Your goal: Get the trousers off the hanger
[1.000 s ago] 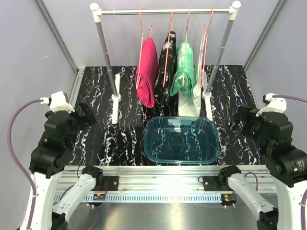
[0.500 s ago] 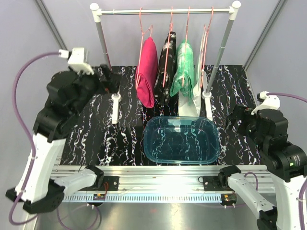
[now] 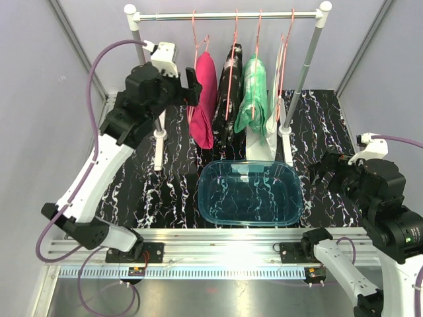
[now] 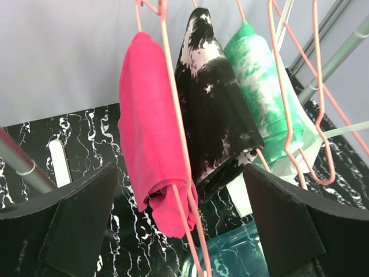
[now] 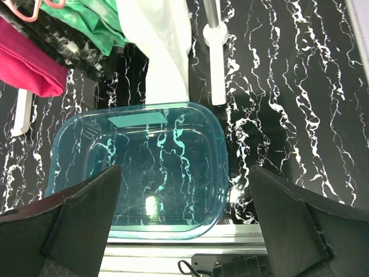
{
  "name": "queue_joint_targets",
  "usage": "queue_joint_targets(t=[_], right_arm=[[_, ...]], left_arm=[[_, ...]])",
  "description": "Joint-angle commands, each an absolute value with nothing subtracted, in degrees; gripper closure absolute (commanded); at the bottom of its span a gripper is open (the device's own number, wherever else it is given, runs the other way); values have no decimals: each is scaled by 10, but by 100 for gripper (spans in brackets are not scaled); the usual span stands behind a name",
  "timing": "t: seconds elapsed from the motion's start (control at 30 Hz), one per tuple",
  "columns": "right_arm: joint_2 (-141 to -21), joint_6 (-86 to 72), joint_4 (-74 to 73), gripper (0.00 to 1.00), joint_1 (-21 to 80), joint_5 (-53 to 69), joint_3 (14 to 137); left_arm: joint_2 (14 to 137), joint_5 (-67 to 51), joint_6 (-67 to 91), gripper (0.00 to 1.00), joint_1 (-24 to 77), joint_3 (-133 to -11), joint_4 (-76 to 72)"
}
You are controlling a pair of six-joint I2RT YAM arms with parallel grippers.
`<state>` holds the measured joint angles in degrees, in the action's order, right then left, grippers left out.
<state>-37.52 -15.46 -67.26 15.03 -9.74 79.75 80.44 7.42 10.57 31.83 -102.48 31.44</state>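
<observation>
Three trousers hang on pink hangers from the rail: magenta [image 3: 205, 99], black with white splashes [image 3: 229, 82], green-and-white tie-dye [image 3: 254, 92]. A white garment [image 3: 272, 99] hangs at the right end. My left gripper [image 3: 192, 89] is open, raised just left of the magenta trousers [image 4: 151, 135], apart from them. The left wrist view also shows the black pair [image 4: 216, 109], the tie-dye pair [image 4: 262, 86] and a pink hanger [image 4: 179, 156] between my fingers [image 4: 78, 225]. My right gripper [image 3: 320, 173] is open and empty, raised at the right of the tub.
A clear teal plastic tub [image 3: 250, 193] sits on the black marbled table in front of the rack; it takes up the left and centre of the right wrist view [image 5: 138, 167]. The rack's grey posts [image 3: 147, 79] [image 3: 303, 72] stand on white feet [image 5: 216, 69]. Grey walls enclose the sides.
My left arm has risen from the near left and swung up and right to the magenta trousers. The right arm shifted only slightly.
</observation>
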Motion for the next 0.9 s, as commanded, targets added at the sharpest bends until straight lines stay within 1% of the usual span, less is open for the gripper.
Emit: queue_joint_targets(t=[0.0, 0.07, 0.1, 0.17, 0.33, 0.43, 0.5, 0.53, 0.57, 0.6, 0.63, 0.67, 0.7, 0.73, 0.87], right_arm=[[-372, -152, -667, 1, 154, -82, 795], [-371, -152, -666, 1, 154, -83, 793], [-370, -152, -664, 1, 154, -82, 792], [-370, -156, -664, 1, 154, -83, 791], [-372, -159, -664, 1, 154, -82, 792], [-371, -160, -666, 0, 154, -83, 793], [-369, -161, -669, 1, 154, -84, 793], [-368, -161, -670, 1, 154, -84, 793], [-368, -161, -672, 1, 154, -86, 793], [-367, -161, -674, 1, 154, -86, 793], [-368, -161, -677, 1, 154, -88, 794], [-367, -161, -677, 1, 154, -88, 794], [-368, -162, -678, 1, 154, -89, 795], [-367, -161, -679, 1, 154, -89, 796], [-370, -159, -679, 1, 154, -91, 802]], left_arm=[[830, 110, 72, 12, 330, -1059, 265], [844, 135, 65, 15, 337, -1065, 270], [857, 151, 61, 18, 337, -1066, 272], [869, 163, 53, 21, 337, -1069, 273], [911, 178, 27, 43, 337, -1091, 277], [928, 185, 20, 48, 337, -1104, 279], [932, 190, 19, 61, 337, -1105, 276], [933, 191, 20, 65, 337, -1104, 272], [935, 191, 20, 73, 337, -1104, 270], [938, 192, 22, 74, 337, -1105, 271], [941, 194, 24, 82, 337, -1108, 274], [941, 194, 26, 82, 337, -1110, 276], [942, 199, 32, 93, 337, -1111, 279], [942, 202, 36, 100, 337, -1112, 282], [932, 225, 52, 100, 337, -1120, 280]])
